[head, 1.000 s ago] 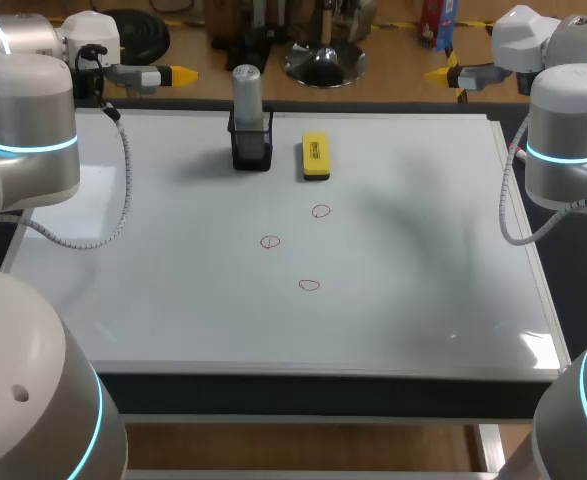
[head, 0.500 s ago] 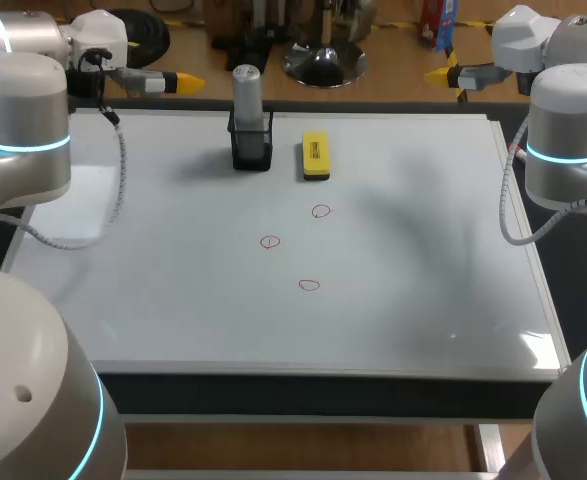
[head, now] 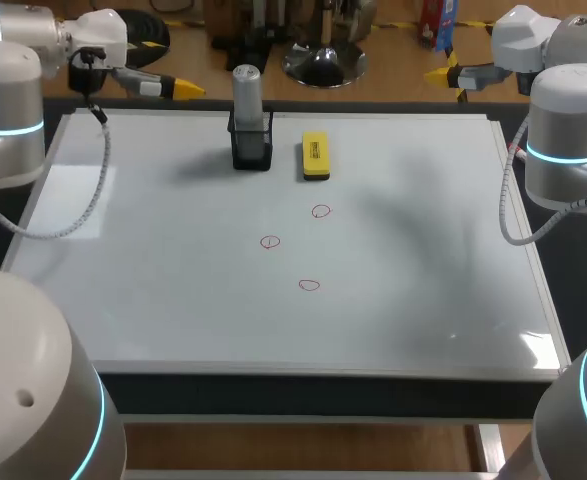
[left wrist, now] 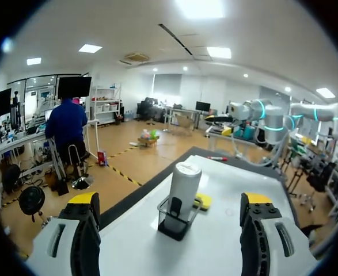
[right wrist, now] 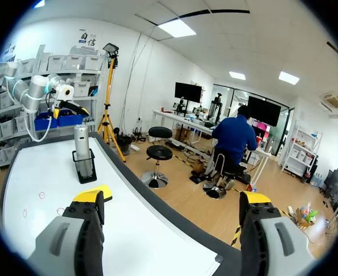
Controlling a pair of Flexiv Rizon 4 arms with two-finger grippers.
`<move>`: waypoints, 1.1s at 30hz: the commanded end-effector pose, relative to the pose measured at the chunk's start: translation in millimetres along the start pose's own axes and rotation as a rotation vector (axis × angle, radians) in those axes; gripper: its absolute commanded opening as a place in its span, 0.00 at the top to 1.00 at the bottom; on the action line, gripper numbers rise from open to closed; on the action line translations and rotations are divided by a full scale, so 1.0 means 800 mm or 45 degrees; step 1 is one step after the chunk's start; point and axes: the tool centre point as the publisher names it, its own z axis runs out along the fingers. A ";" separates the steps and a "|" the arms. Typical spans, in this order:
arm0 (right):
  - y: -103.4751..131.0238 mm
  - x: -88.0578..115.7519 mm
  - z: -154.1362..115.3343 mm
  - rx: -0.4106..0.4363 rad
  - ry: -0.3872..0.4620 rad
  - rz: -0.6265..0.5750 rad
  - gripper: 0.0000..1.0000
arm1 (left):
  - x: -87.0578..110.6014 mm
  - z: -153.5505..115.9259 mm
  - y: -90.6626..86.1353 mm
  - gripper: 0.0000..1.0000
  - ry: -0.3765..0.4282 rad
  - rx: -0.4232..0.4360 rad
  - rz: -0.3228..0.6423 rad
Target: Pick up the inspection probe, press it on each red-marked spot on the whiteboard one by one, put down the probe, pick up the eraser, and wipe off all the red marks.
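The inspection probe (head: 247, 92) stands upright in its black holder (head: 251, 148) at the upper middle of the whiteboard (head: 173, 300), with the yellow eraser (head: 316, 157) just beside it. Three red marks (head: 309, 285) show near the centre, none wiped, so every step looks yet to do. The left claw (head: 181, 88) hangs open and empty at upper left, and the right claw (head: 439, 74) is likewise open and empty at upper right
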 end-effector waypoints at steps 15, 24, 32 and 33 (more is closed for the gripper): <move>0.000 -0.001 0.000 0.001 0.001 0.000 0.00 | 0.014 0.041 0.007 0.00 0.321 0.002 0.047; 0.000 -0.001 0.000 0.001 0.001 0.000 0.00 | 0.026 0.062 0.014 0.00 0.417 0.017 0.061; 0.000 -0.001 0.000 0.001 0.001 0.000 0.00 | 0.026 0.075 0.020 0.00 0.432 0.066 0.115; 0.000 -0.001 0.000 0.001 0.001 0.000 0.00 | 0.026 0.077 0.022 0.00 0.433 0.067 0.116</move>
